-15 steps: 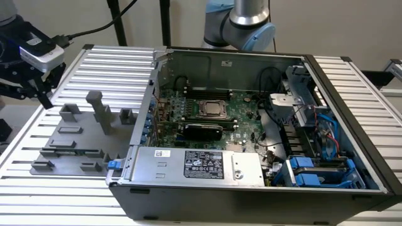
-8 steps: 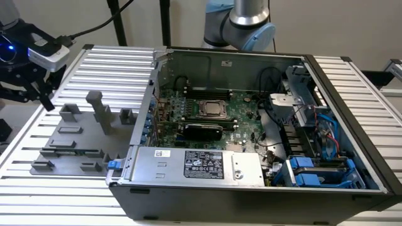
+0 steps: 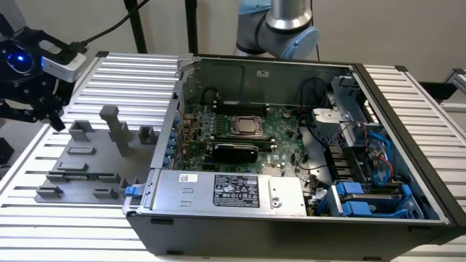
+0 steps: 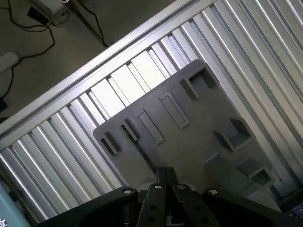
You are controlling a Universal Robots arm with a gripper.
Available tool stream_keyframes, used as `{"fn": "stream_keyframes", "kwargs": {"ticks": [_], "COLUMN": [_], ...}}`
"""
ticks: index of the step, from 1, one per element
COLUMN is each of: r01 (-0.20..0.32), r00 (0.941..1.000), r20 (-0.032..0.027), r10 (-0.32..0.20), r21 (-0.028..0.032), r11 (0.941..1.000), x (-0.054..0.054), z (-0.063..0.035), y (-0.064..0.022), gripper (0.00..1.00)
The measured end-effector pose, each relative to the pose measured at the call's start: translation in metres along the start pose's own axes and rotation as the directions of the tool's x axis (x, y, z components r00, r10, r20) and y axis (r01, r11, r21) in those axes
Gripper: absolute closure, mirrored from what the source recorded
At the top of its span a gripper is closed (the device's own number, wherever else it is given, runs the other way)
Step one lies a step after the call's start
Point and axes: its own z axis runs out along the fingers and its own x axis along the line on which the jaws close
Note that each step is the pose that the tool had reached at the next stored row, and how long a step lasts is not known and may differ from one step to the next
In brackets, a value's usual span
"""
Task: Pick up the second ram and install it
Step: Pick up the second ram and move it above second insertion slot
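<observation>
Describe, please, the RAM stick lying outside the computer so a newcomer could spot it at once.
Find the open computer case; on the exterior view's left of it a grey holder tray lies on the ribbed metal table. In the tray's second long slot from the camera lies the second ram, a slim flat stick. It is the only green piece among grey blocks and posts.

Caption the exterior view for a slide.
Hand poised near a gray tray where the green ram lies, beside an open PC case on a slatted table.
</observation>
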Motion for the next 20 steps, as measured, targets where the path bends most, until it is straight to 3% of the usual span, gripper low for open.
{"fn": "stream_keyframes", "kwargs": {"ticks": [5,10,15,20], "r01": [0.091,0.182,0.269,0.357], "r00": [0.9959,0.9834,0.9631,0.9343], "r20": [-0.0012,-0.0027,-0.0029,-0.0037], "r10": [-0.091,-0.182,-0.269,-0.357], "r21": [0.0005,0.0009,0.0037,0.0040], "r11": [0.9959,0.9834,0.9631,0.9343], "x": [0.0000,0.0000,0.0000,-0.0001], "z": [0.0031,0.0059,0.0070,0.0107], "y": [-0.0001,-0.0001,-0.0001,-0.0001], "gripper": [1.00,1.00,1.00,1.00]}}
